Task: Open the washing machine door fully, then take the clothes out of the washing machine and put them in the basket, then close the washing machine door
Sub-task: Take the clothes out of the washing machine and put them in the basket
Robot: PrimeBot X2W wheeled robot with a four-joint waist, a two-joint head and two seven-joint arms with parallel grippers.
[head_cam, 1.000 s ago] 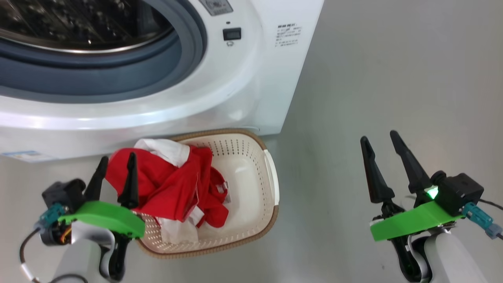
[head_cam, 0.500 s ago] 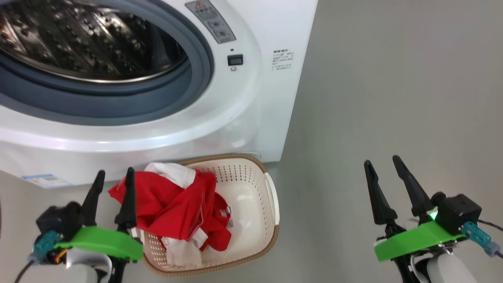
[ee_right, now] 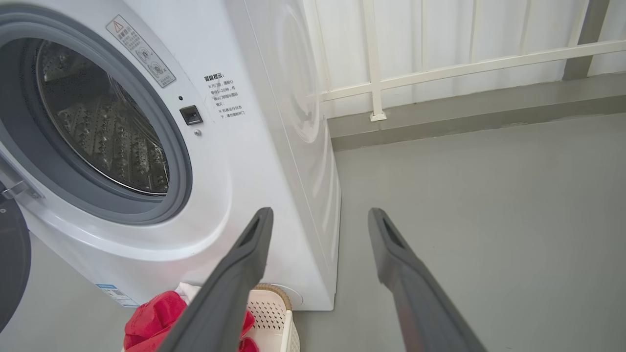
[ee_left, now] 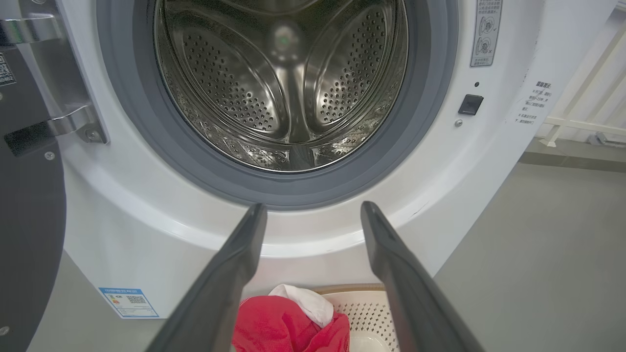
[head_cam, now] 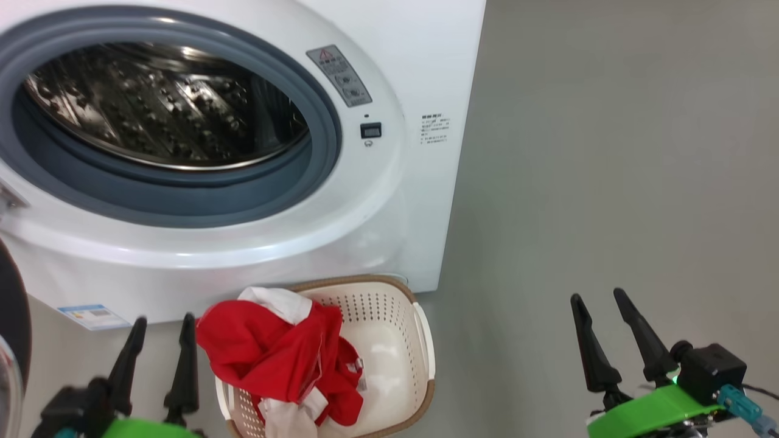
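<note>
Left claw point(head_cam: 165, 318), spread and empty, has backed off the clothes point(head_cam: 274, 353), now in the basket point(head_cam: 389, 304) at lower centre; right claw point(head_cam: 597, 295) open too. Drum point(head_cam: 164, 109) looks bare: door point(head_cam: 12, 304) next.

The right gripper point(head_cam: 597, 296), at five o'clock in the head view, has two long matt-black fingers that taper to blunt points and thicken at the base. They rise from a bright green plastic bracket point(head_cam: 651, 415). At three o'clock of them sits a boxy black camera housing point(head_cam: 712, 370), with a small green light point(head_cam: 674, 379) at its foot, a teal connector point(head_cam: 737, 403) and a thin black cable point(head_cam: 764, 391). The left gripper point(head_cam: 164, 319), at seven o'clock, has the same black fingers above a green plate point(head_cam: 146, 429). In the wrist views the fingers point(ee_right: 396, 254) look dark grey, with a shallow slot near each tip.
</note>
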